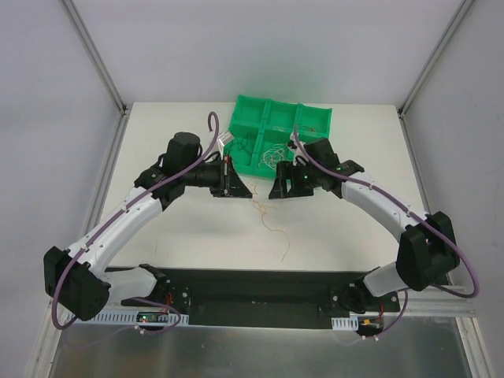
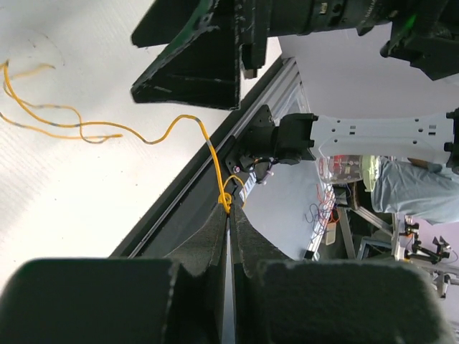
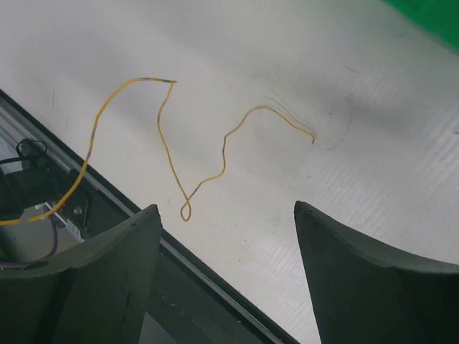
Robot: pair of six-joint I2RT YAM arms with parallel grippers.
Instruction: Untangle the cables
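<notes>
One orange wire (image 1: 270, 226) out of the tray, its length running toward the arm bases
On the table (image 1: 181, 236), the green tray (image 1: 272, 100) at the far side holds the other cables (image 1: 272, 155) in a loose tangle; the left gripper (image 2: 228, 213) is pinched tight on the wire's far end, and the right gripper (image 3: 228, 215) gapes wide with nothing in it, just beside that end and above the slack, so it looks better placed to take the free length

The right gripper (image 3: 226, 208) is shown with its two dark fingers (image 3: 107, 287) spread wide apart. A thin orange cable (image 3: 150, 78) is seen curling over the white table (image 3: 287, 43) above the gripper, its small loop just beside one fingertip. A green tray (image 3: 439, 13) is glimpsed far above the gripper.
</notes>
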